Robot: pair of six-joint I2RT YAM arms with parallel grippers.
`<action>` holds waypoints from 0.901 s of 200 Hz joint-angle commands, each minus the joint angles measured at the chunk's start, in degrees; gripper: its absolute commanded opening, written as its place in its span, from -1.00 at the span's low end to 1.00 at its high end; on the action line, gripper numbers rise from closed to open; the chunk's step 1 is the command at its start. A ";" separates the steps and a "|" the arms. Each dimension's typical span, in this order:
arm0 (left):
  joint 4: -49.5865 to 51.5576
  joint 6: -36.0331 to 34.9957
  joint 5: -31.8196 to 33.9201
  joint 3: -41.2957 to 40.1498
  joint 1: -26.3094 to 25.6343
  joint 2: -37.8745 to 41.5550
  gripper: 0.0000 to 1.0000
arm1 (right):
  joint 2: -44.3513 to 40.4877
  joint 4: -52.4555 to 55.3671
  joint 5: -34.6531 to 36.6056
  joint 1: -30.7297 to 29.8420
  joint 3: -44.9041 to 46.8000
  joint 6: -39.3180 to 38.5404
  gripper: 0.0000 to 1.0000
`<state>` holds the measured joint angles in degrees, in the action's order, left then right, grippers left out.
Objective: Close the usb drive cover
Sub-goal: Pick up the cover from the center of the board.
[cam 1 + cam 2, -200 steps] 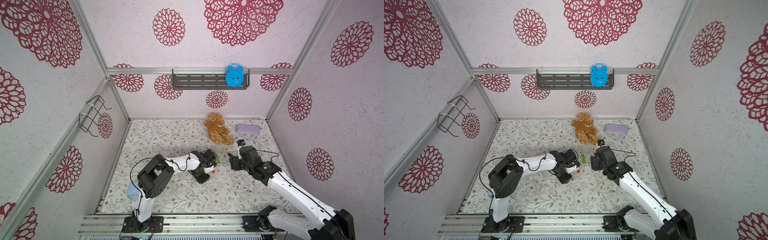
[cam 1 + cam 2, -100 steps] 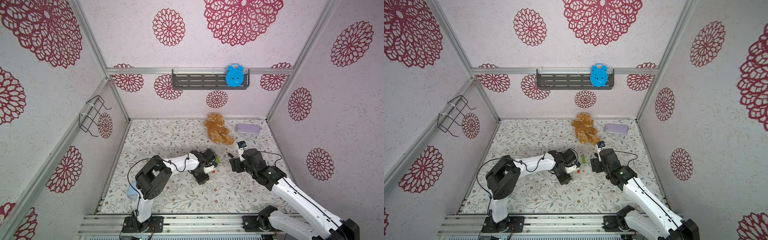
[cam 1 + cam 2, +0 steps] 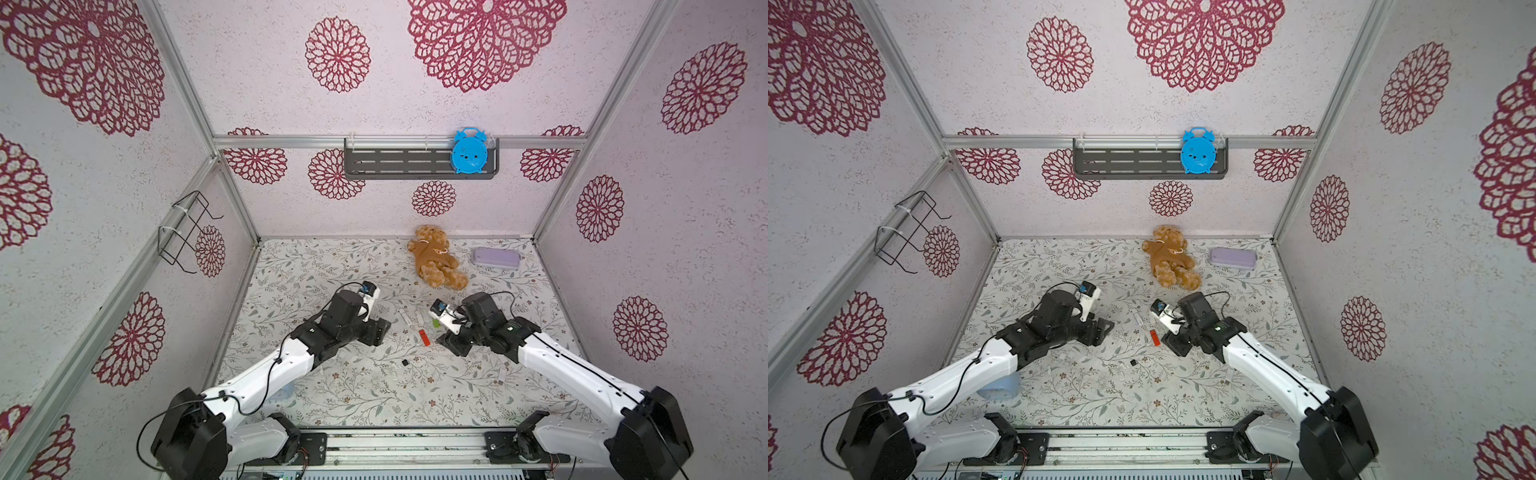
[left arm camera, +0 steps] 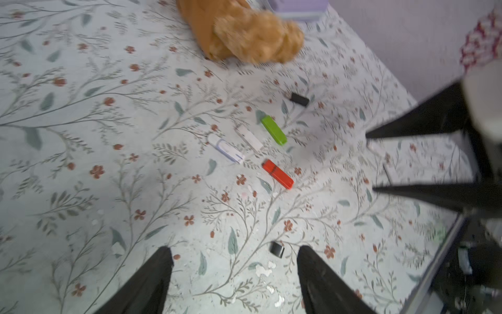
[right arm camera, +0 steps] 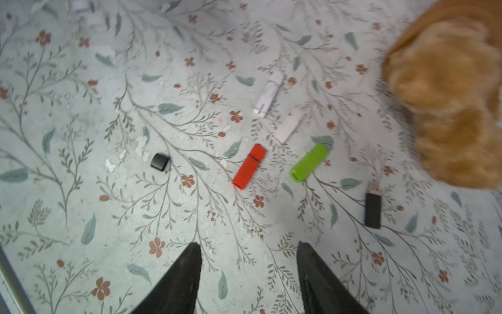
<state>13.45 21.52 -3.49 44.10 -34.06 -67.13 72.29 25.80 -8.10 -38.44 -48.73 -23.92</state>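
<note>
We pulled the left gripper point(image 4: 233, 252) away from the small black cap, opened its jaws and left the cap lying free; the right gripper point(image 5: 247, 244) shifted toward the left arm and narrowed somewhat.

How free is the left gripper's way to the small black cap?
Probably yes: the left gripper is open and empty, and the black cap lies alone on the mat by its fingertips.
</note>
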 commanded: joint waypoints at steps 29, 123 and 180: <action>-7.97 10.85 2.49 -4.00 8.45 4.68 0.62 | 10.81 3.79 -1.01 -8.79 -6.80 -15.66 0.14; -6.29 10.62 -1.75 -8.38 20.29 10.88 0.65 | 25.84 8.81 2.44 -14.37 -17.31 -20.24 0.03; -5.85 9.47 -3.23 -9.36 21.69 11.16 0.65 | 29.68 8.43 2.64 -14.33 -18.78 -20.08 0.00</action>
<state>8.16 32.40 -5.52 35.44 -13.23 -56.77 101.36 32.42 -5.76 -52.82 -65.23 -42.98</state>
